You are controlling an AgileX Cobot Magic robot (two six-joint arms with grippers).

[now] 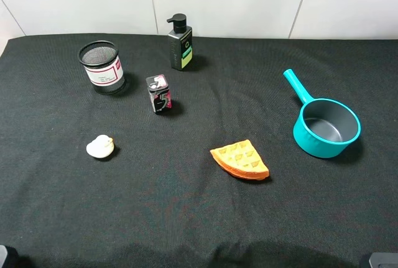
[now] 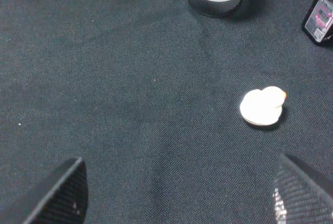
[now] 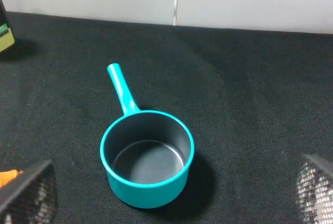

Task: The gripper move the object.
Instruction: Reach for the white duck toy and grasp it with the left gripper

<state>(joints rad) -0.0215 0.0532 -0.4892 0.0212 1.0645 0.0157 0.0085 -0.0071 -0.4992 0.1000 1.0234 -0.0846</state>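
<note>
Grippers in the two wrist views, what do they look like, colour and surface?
Only the fingertips show. The left gripper has two black fingers with a fine woven, mesh-like texture. The right gripper matches, with dark grid-patterned fingers, one of them looking greyer. No cables or markings are visible, and the arms are almost wholly out of frame.

Black cloth table (image 1: 186,218) carrying small things.
White duck (image 2: 263,107) lies ahead of left claw (image 2: 177,198); teal pot (image 3: 145,194) ahead of right claw (image 3: 170,190).
</note>
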